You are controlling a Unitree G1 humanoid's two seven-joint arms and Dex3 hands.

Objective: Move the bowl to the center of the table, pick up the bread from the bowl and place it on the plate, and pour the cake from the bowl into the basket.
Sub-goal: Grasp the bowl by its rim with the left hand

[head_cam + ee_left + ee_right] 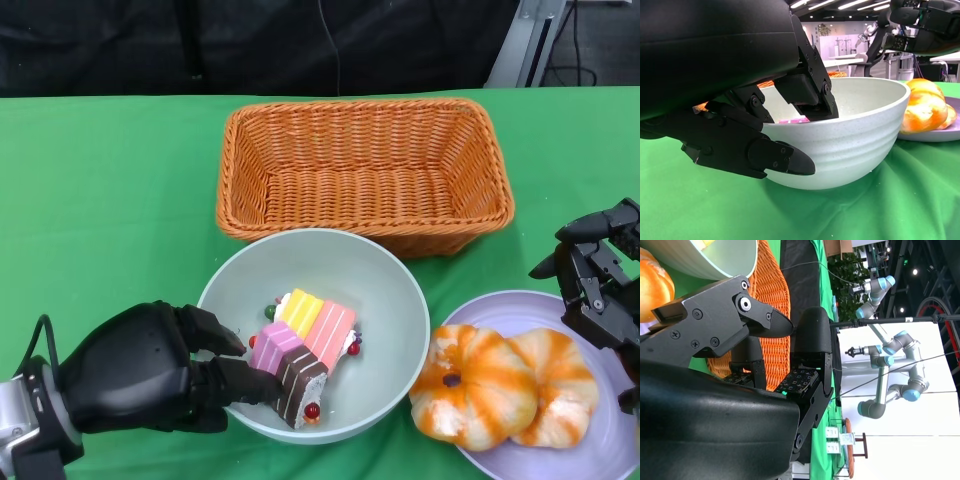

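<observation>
A pale green bowl (330, 265) stands in the middle near the table's front, just in front of the basket. In it lies a striped cake (305, 345) in pink, yellow and brown. My left hand (150, 375) grips the bowl's near-left rim, fingers (810, 90) inside the bowl (855, 140) and thumb outside the wall. Orange bread (505, 385) lies on the lavender plate (520, 310) at the front right. My right hand (600, 285) hovers over the plate's right side with fingers apart, holding nothing.
An empty orange wicker basket (365, 180) stands behind the bowl, its front wall close to the bowl's far rim. Green cloth (110, 200) covers the table. Robot arms (885, 350) stand in the room beyond the table.
</observation>
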